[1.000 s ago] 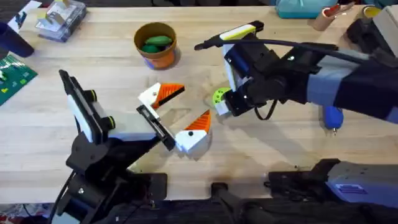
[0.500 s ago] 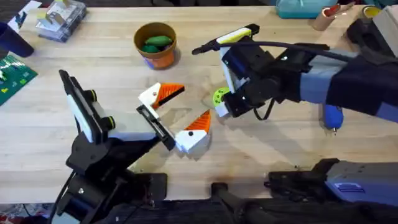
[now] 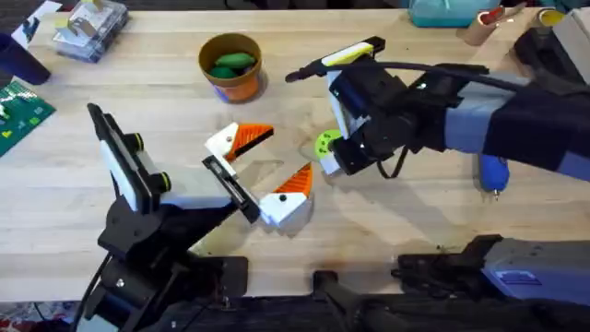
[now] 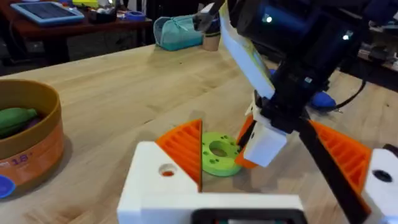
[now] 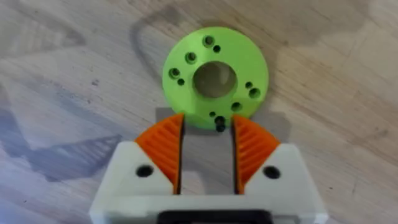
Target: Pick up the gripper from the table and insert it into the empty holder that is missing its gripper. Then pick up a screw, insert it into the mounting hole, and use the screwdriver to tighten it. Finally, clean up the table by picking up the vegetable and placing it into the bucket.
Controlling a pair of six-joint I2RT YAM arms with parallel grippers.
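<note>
The right gripper (image 5: 207,144) points down at the table (image 3: 433,221). Its two orange pads (image 5: 164,149) stand apart with bare wood between them, so the jaws are released and hold nothing. Their tips reach the near edge of a flat green disc (image 5: 215,76) with a big hole in the middle and small holes around it. A tiny dark screw (image 5: 219,126) sits on the edge of the disc, right between the tips.

From above, the right gripper (image 3: 330,161) hangs over the green disc (image 3: 325,141) in the middle of the table.

The left gripper (image 3: 260,175) is held well above the table with its orange tips pointing toward the disc. One finger (image 3: 238,139) sits on the far side. The gripper piece (image 3: 289,196), white with an orange tip, sits on the near side at the end of the holder (image 3: 230,187), a thin black bar. The two fingers are spread wide and grasp nothing.

The bucket (image 3: 231,66) stands on the far side of the table, well apart from both grippers. It is orange and round. A green vegetable (image 3: 231,64) lies inside it. In the left wrist view the bucket (image 4: 30,144) also shows the vegetable (image 4: 13,118) inside.

The blue screwdriver (image 3: 493,174) lies on the table on the right side, partly hidden by the right arm.
</note>
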